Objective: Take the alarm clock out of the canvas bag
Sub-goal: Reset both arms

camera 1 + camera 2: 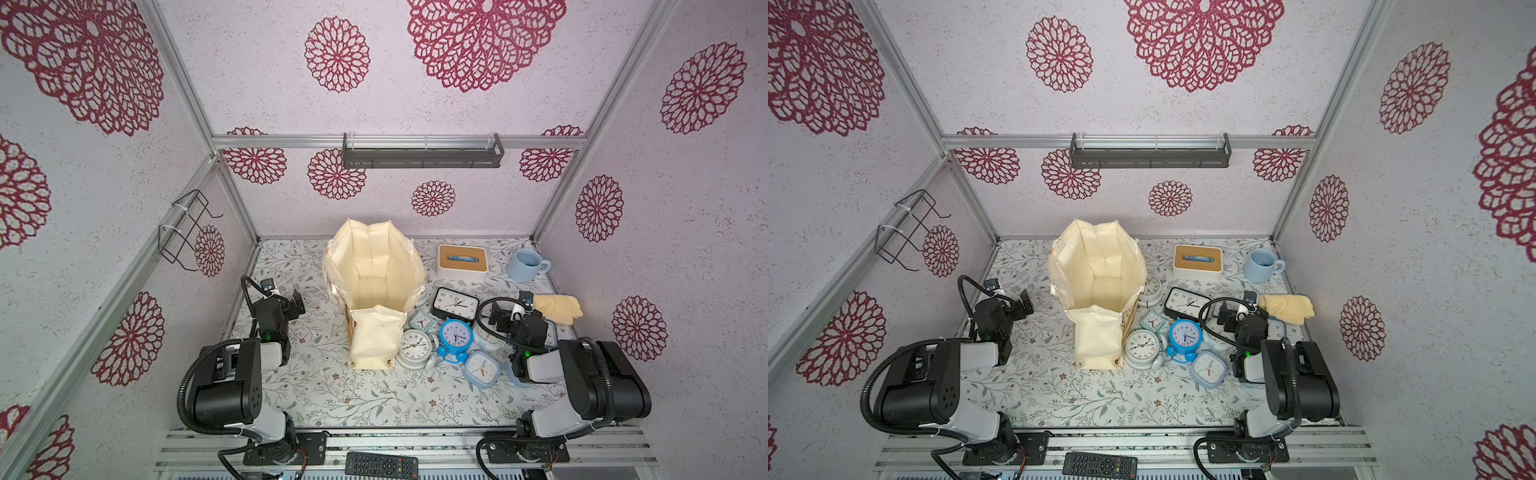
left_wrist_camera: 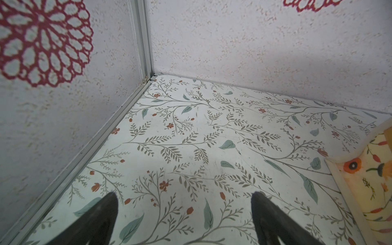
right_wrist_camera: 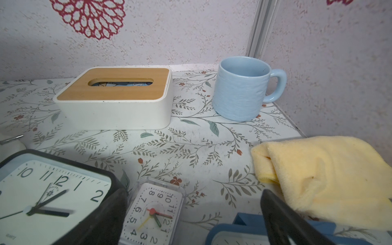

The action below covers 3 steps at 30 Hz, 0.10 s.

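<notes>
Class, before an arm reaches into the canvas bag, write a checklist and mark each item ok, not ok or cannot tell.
1. Canvas bag upright, mouth open: ok.
2. Alarm clock visible inside it: not ok, none seen.
3. Left gripper fingers open, empty: ok.
4. Right gripper fingers open, empty: ok.
5. Space beside bag uncluttered: not ok, round white clock stands close by.

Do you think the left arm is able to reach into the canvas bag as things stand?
Probably yes: the canvas bag gapes open upward, and only bare table lies between it and the open left gripper.
</notes>
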Available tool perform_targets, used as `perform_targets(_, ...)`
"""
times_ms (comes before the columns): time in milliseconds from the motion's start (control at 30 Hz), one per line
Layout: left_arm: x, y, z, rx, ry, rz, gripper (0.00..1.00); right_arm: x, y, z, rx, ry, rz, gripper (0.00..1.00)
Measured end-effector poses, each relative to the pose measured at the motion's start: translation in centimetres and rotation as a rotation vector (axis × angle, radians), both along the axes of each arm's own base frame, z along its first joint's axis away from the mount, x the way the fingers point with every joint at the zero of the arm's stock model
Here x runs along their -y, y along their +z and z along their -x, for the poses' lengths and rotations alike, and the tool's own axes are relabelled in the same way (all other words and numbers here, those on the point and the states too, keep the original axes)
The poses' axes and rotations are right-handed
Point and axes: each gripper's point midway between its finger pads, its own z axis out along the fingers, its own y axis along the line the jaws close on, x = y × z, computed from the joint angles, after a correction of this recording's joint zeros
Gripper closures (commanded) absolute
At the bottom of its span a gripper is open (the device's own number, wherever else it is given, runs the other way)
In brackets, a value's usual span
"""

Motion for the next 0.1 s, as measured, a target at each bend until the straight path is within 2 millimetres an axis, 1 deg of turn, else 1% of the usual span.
perform_targets(100,0.00,-0.02,0.01,-0.001,0.000,0.000,0.01,0.01,0.00,0.00,0.000,0.000,0.000,0.01)
